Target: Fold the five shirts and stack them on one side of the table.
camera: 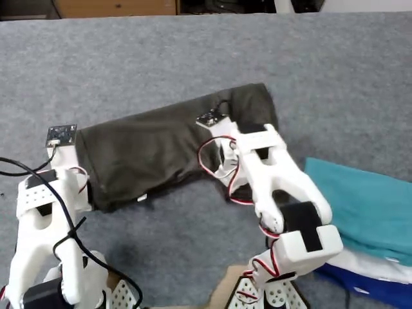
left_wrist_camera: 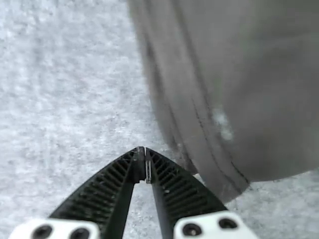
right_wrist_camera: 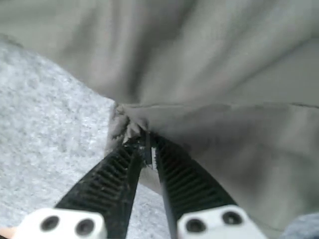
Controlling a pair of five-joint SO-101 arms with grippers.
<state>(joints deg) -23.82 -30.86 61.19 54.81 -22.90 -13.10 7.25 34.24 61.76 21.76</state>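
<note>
Folded into a long, soft band across the grey felt table (camera: pixel 322 58): a dark olive shirt (camera: pixel 161 145), matte and lightly creased, its layers doubled along the near edge. Double lines of stitching visible along the hem at one end, plus a small pale fleck on the cloth there. Left gripper (left_wrist_camera: pixel 143 162) closed right to the tips, nothing between them, over bare felt. That hemmed end of the shirt just beside and ahead of it; touching or not, cannot tell. Right gripper (right_wrist_camera: pixel 147 147) also closed, pinching a small bunched bit of the shirt's near edge at its tips, the rest of the cloth spreading away beyond them. Well apart from the left gripper and close beside the right arm (camera: pixel 277 174): a stack of folded garments, teal shirt (camera: pixel 360 206) on top, white shirt (camera: pixel 367 261) under it, blue shirt (camera: pixel 376 286) at the bottom.
</note>
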